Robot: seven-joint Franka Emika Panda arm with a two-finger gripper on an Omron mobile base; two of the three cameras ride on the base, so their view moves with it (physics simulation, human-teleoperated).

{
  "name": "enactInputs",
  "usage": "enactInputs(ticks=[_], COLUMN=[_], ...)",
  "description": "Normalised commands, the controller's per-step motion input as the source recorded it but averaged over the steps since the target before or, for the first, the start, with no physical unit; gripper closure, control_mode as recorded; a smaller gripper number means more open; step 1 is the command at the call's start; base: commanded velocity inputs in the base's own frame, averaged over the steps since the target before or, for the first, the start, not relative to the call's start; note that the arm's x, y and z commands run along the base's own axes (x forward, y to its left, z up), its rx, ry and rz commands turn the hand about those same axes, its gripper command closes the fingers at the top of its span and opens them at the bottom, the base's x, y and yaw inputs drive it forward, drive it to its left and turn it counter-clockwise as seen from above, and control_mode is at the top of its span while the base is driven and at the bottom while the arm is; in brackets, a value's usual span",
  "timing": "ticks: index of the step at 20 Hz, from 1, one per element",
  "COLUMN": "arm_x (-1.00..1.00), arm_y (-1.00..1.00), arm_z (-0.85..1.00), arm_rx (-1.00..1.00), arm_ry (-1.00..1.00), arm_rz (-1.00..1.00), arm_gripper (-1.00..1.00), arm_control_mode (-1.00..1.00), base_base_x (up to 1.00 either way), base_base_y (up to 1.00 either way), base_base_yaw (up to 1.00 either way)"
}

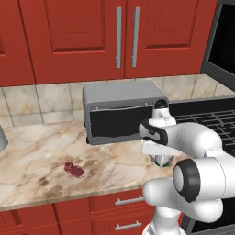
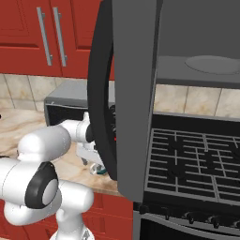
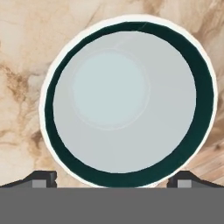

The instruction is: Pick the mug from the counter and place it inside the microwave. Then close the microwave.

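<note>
Hand view looks straight down into the mug (image 3: 127, 103), upright on the table (image 3: 22, 65) near its front edge by the stove; fingers (image 3: 43, 178) spread wide, straddling the rim, nothing gripped. Step: pick. Next: descend, close

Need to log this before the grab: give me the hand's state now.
Hand: open, fingers spread to either side of the mug directly below on the counter; holding nothing yet.
</note>
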Motion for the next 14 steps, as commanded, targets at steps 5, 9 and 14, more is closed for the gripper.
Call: enactInputs(ticks=[5, 9, 14], arm_x=[0.00, 0.00, 0.00], arm_y=[0.00, 0.00, 0.00], arm_z=[-0.12, -0.12, 0.00], arm_rx=[0.00, 0.00, 0.00], arm_ry=[0.00, 0.00, 0.00], arm_rz=[0.00, 0.00, 0.00], arm_gripper=[-1.00, -1.00, -1.00], arm_control_mode=[-1.00, -1.00, -1.00], base_base_x=[0.00, 0.00, 0.00], base_base_y=[0.00, 0.00, 0.00], base_base_yaw=[0.00, 0.00, 0.00])
